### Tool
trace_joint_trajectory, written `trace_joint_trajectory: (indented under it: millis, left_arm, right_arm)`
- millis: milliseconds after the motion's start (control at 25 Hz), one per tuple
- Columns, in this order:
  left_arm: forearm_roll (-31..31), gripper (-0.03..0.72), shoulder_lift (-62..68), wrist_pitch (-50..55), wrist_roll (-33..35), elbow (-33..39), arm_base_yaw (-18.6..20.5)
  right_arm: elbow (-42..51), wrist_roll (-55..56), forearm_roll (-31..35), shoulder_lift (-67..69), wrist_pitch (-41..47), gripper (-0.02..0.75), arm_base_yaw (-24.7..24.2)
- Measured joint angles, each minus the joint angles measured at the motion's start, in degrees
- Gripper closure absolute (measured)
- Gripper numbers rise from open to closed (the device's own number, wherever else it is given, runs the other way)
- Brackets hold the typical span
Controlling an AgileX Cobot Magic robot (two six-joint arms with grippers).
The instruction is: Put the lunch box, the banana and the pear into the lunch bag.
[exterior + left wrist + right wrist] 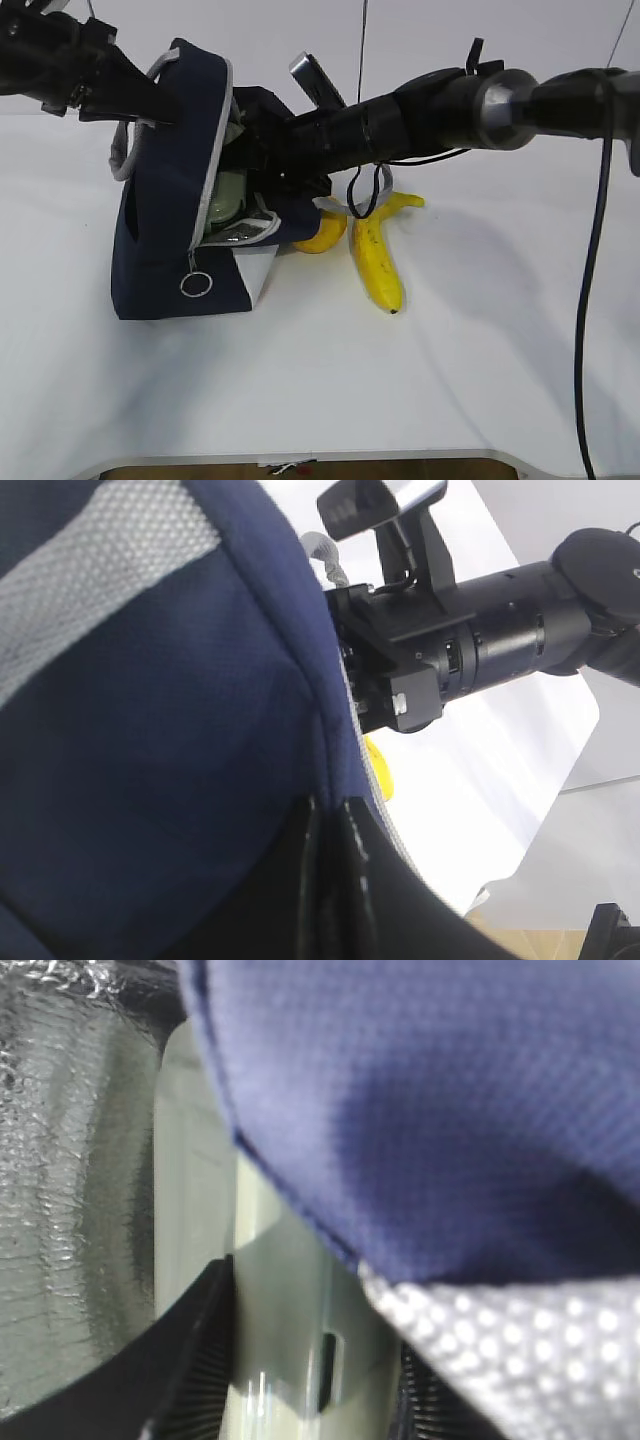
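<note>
The bag (170, 220) stands upright on the white table (330, 390), mouth facing right, ring pull (196, 285) dangling at the front. From outside you only get a pale green sliver of the box (228, 195) in the opening, but the right wrist view sits right in there: the right gripper (300, 1400) has its ribbed pads on either side of the box (270, 1290), next to the silver lining (70, 1180). The left gripper (330, 880) pinches the bag's top edge, jaws closed on the fabric. The banana (378, 258) lies just right of the bag, with the pear (322, 236) between them, half hidden by the flap. Plain white wall behind the bag.
</note>
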Motion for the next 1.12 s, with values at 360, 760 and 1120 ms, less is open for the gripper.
trace_joint_trajectory:
  millis: [360,760,1120]
  left_arm:
    - [-0.3,0.685,0.3,0.0,0.0,0.0,0.0]
    - [-3.0,0.685,0.3,-0.1,0.0,0.0,0.0]
    - [-3.0,0.685,0.3,-1.2,0.0,0.0,0.0]
  right_arm:
    - [0.0,0.7,0.1,0.0,0.1,0.359,0.0]
    - [-9.2,15.0,-23.1,1.1,4.6,0.358,0.3]
    - [-12.5,20.7,-31.7,1.5,6.6,0.336,0.4]
